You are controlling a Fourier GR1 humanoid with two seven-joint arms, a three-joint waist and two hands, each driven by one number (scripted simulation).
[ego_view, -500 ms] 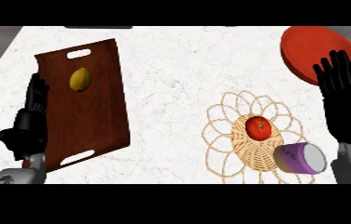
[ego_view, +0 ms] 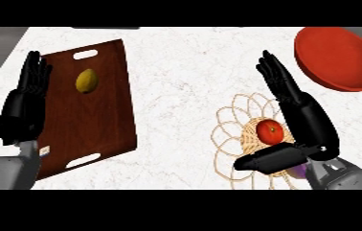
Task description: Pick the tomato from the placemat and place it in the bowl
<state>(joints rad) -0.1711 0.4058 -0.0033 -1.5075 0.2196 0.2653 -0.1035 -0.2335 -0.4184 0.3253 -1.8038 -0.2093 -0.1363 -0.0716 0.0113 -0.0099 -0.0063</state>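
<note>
Over the woven wicker placemat (ego_view: 249, 132), right hand (ego_view: 308, 117) released.
Straight fingers (ego_view: 274, 74) hold nothing; round red tomato (ego_view: 270, 132) at its 9 o'clock.

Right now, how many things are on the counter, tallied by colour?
Red: 2 (tomato, bowl)
Yellow: 1 (lemon)
Brown: 1 (tray)
Tan: 1 (placemat)
Purple: 1 (object, mostly hidden by the right hand)
Total: 6
</note>
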